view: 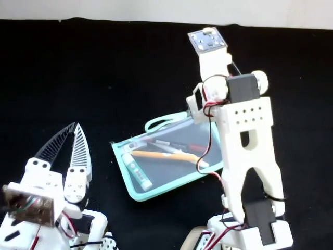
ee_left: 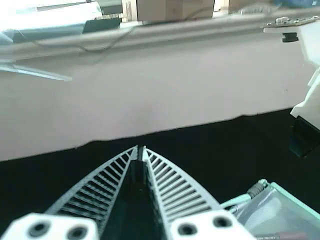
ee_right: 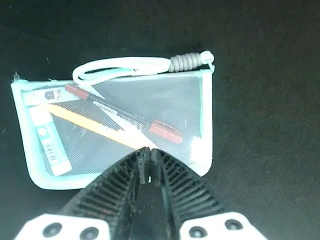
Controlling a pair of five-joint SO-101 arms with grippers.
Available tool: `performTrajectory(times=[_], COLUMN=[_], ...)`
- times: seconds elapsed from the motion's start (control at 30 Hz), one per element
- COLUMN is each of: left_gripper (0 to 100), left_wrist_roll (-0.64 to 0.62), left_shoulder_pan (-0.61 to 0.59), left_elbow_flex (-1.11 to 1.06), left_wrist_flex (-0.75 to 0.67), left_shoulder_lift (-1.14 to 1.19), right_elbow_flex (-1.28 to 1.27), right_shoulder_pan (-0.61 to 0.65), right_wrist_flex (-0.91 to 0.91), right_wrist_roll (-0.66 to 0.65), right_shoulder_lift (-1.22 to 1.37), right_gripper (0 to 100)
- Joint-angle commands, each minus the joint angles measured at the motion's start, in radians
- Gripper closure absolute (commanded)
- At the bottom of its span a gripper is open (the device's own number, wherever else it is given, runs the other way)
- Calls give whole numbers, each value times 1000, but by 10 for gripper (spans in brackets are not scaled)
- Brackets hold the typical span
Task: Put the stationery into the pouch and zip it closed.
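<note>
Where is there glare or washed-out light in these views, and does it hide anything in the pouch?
Right wrist view: a pale sheen on the pouch window beside the right claw, yet the red pen inside is readable. Left wrist view: the room beyond the pale wall is blown out white at one corner. High view: the black table swallows shadows.

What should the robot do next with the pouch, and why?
Probably just lift the right end effector clear. The yellow pencil, red pen and white glue stick already lie inside the mint-edged clear mesh pouch, and its zip pull sits at the corner, seemingly closed.
</note>
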State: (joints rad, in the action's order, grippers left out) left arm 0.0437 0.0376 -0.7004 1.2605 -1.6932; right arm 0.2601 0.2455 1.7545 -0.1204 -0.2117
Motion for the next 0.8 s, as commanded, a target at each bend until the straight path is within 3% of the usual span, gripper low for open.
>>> performTrajectory(times=[0.0, 0.27, 0.53, 0.77], left_gripper=[992, 992, 992, 992], left_wrist_roll=[5, 5, 5, 2], left_shoulder_pan=[-5, -10, -10, -10], left_elbow_flex=[2, 1, 4, 58], left_wrist_flex=[-3, 26, 98, 103], left_shoulder_lift=[-62, -125, -125, -125], right_elbow_flex=[2, -53, -355, -642], right_shoulder_pan=[7, 8, 4, 2], right_wrist_flex=[8, 8, -7, -136], right_wrist_roll=[-8, -8, -6, -6], right_shoulder_lift=[-128, -360, -677, -1040], right_gripper=[993, 993, 993, 993])
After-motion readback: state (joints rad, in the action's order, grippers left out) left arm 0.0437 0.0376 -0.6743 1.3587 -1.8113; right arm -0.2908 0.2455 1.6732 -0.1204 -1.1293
